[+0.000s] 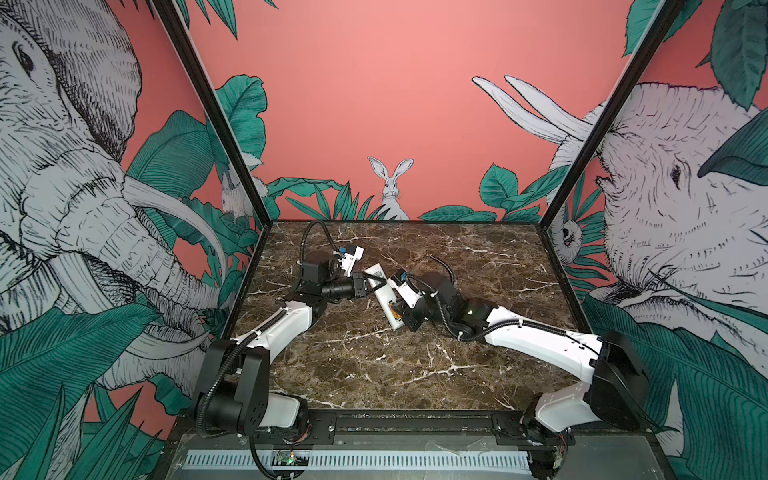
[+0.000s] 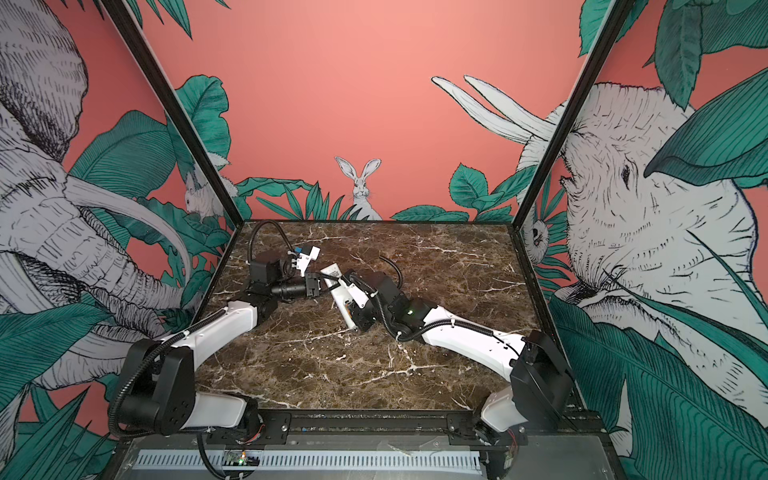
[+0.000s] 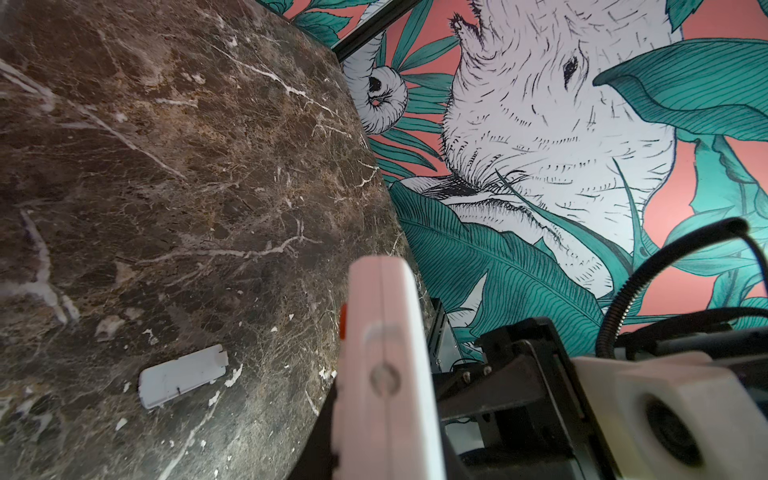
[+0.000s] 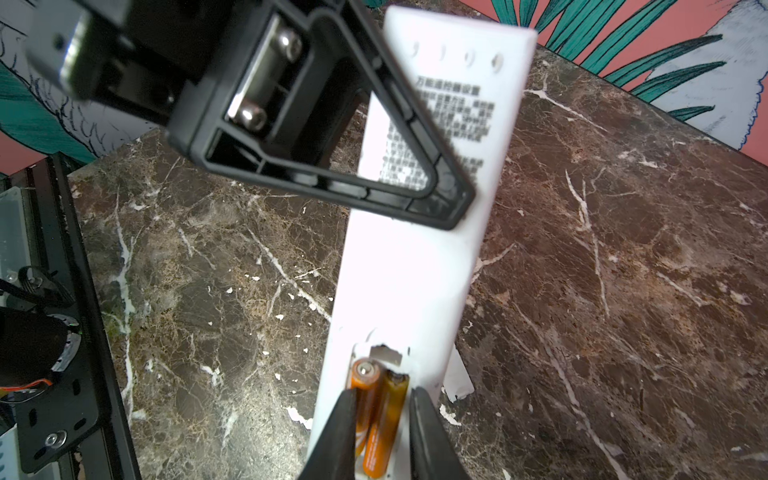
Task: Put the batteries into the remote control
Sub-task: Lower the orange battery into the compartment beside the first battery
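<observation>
- The right gripper (image 4: pixel 384 399) straddles the batteries (image 4: pixel 366 380), one black finger on each outer side. The jaws stand narrow, but I cannot tell whether they pinch the pair or only bracket it.
- Both orange cells lie side by side in the open battery bay (image 4: pixel 386 355), at the near end of the remote control (image 4: pixel 419 270). The cell with the flat dark tip seems to ride higher than its neighbour, as if not fully seated.
- I judge the cells light, hard and slick. They would roll or squirt out of a sideways squeeze, so pressing down mid-length suits them better than pinching.
- The remote is thin, stiff, hollow plastic with its printed back facing up. It will not bend much, but it can pivot under a push at the bay end.
- Farther along, the left gripper (image 4: pixel 446 195) is clamped over the remote's flat faces, one finger across the printed label, a sound place to steady it.
- Beyond, the small white cover (image 3: pixel 183 376) lies loose on the marble table (image 4: pixel 623 291).
</observation>
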Controlling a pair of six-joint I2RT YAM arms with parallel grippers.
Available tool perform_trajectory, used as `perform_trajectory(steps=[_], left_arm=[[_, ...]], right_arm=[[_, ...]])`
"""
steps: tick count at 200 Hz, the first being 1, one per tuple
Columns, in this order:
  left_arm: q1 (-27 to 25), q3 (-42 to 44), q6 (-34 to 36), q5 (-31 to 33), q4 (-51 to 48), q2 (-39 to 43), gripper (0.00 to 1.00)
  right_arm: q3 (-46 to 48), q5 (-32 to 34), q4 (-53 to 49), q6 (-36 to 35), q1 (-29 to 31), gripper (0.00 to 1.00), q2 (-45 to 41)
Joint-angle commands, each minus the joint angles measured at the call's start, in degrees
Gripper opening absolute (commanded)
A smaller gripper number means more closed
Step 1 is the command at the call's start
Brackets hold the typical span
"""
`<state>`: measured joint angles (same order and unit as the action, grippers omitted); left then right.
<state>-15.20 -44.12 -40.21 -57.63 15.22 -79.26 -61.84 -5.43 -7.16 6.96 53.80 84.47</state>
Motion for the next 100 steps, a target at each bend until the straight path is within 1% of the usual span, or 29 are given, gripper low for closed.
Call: perform_trajectory(steps=[1, 78, 100], left_arm=[[0.37, -0.18, 0.64, -0.92, 0.73, 1.66, 0.00], [0.79, -0.17, 0.30, -1.17, 1.31, 1.68, 0.00], [0.81, -0.08, 0.22, -1.26, 1.47, 1.70, 0.00]], right_arm=[[-1.96, -0.98, 1.57, 0.11, 0.42, 0.22, 0.91], [-2.67, -1.28, 1.62, 0.28, 0.34, 0.21, 2.32], [-3.02, -1.59, 1.62, 0.42, 0.41, 0.19, 2.78]])
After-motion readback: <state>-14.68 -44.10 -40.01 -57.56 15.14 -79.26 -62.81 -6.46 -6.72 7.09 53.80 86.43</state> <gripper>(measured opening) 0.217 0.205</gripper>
